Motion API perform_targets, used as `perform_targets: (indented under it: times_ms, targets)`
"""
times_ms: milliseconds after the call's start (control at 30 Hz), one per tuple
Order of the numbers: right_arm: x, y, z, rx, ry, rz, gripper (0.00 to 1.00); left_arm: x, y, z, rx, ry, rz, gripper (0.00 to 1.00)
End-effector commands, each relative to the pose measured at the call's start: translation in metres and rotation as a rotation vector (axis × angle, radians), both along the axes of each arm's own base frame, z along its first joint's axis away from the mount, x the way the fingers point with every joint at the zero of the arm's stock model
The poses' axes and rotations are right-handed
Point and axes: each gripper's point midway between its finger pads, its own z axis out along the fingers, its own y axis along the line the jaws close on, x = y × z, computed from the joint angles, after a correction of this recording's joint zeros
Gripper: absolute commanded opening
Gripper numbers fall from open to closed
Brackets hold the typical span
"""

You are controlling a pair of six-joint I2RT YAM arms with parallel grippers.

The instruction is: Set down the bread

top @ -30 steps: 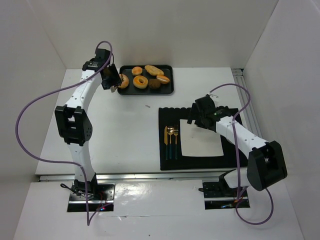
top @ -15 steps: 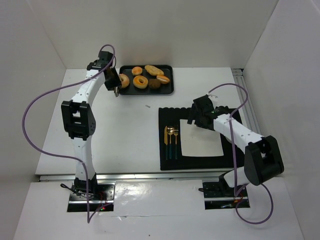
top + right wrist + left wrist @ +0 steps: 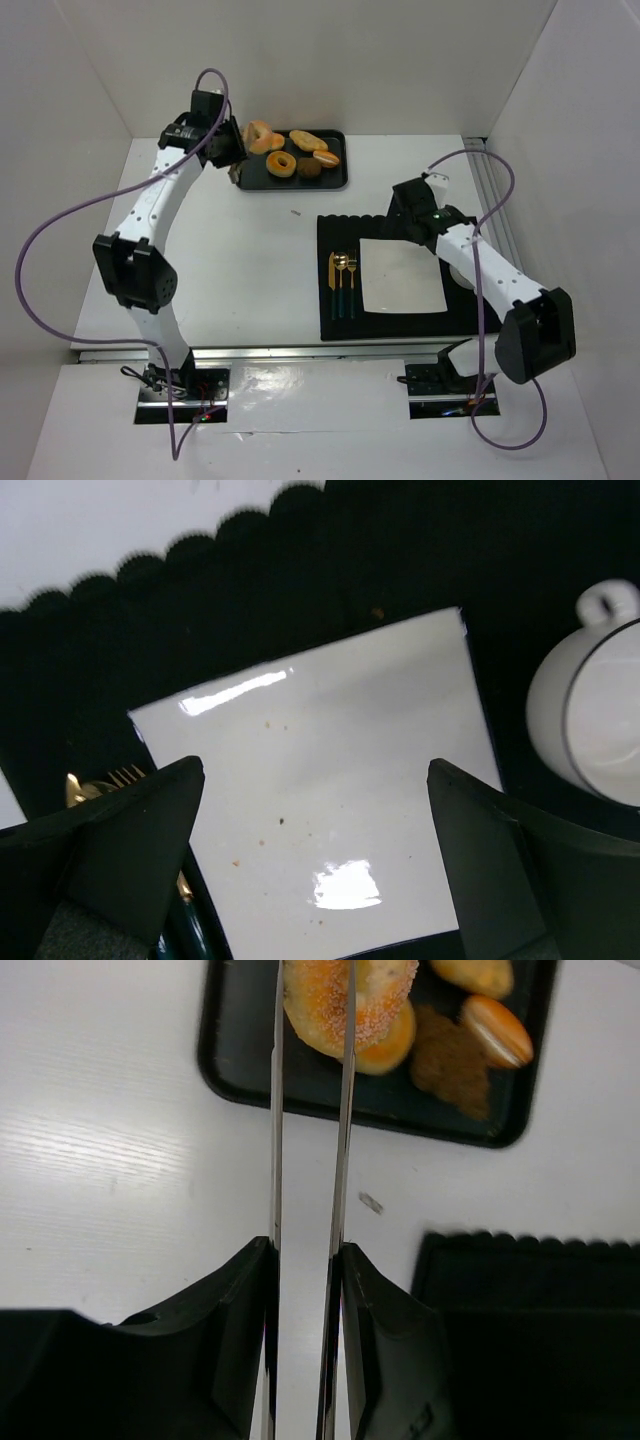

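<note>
Left hand [image 3: 312,995] is clamped on metal tongs that grip the sugared donut [image 3: 385,995], holding it over the tray [image 3: 240,1050]. I judge this the carry step: next I swing it across the worktop [image 3: 250,250] to the white plate [image 3: 402,275] and release. Right hand [image 3: 315,780] hangs open above that plate; I'd clear it first.

Golden, sugar-dusted bread [image 3: 375,995], ring-shaped. Pinched by one side in the tongs that the left gripper [image 3: 312,985] holds, held above the far-left end of the black tray [image 3: 232,1055].
</note>
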Motion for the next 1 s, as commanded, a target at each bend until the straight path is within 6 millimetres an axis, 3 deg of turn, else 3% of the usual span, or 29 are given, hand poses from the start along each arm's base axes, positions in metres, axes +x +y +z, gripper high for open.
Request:
perform_targets:
  times_ms: [0,33,67,100,167,200,300,367,600,700,800,833,933,967]
  targets:
    - [0.002,-0.02,0.07,-0.061,-0.158,-0.058,1.0,-0.038,-0.054,0.022,-0.015,-0.061,-0.184,0.22]
    - [0.001,-0.023,0.084,-0.055,-0.187,-0.075,1.0,-0.051,-0.074,0.021,-0.052,-0.06,-0.271,0.2]
    - [-0.003,-0.027,0.106,-0.037,-0.25,-0.089,1.0,-0.071,-0.098,0.033,-0.074,-0.094,-0.355,0.2]
    - [-0.006,-0.03,0.119,-0.027,-0.29,-0.099,1.0,-0.082,-0.113,0.019,-0.093,-0.079,-0.407,0.2]
    - [-0.012,-0.035,0.145,0.0,-0.373,-0.116,1.0,-0.113,-0.154,0.017,-0.13,-0.086,-0.55,0.2]
    - [-0.021,-0.041,0.166,0.027,-0.446,-0.13,1.0,-0.125,-0.165,0.02,-0.137,-0.102,-0.596,0.2]
    - [-0.04,-0.054,0.207,0.072,-0.593,-0.159,1.0,-0.159,-0.203,0.004,-0.149,-0.09,-0.714,0.2]
    - [-0.05,-0.063,0.221,0.073,-0.647,-0.184,1.0,-0.177,-0.224,-0.009,-0.175,-0.048,-0.772,0.2]
    - [-0.069,-0.081,0.237,0.055,-0.701,-0.235,1.0,-0.227,-0.306,-0.034,-0.242,0.028,-0.973,0.2]
    - [-0.07,-0.082,0.235,0.05,-0.693,-0.234,1.0,-0.23,-0.322,-0.049,-0.254,0.079,-0.992,0.22]
    - [-0.069,-0.081,0.232,0.056,-0.689,-0.239,1.0,-0.23,-0.338,-0.053,-0.275,0.095,-1.026,0.26]
    - [-0.072,-0.082,0.231,0.058,-0.691,-0.24,1.0,-0.233,-0.342,-0.063,-0.265,0.124,-1.031,0.36]
    - [-0.076,-0.084,0.234,0.07,-0.714,-0.243,1.0,-0.231,-0.344,-0.066,-0.254,0.128,-1.038,0.65]
    - [-0.076,-0.084,0.23,0.065,-0.705,-0.241,1.0,-0.231,-0.343,-0.065,-0.252,0.132,-1.038,0.69]
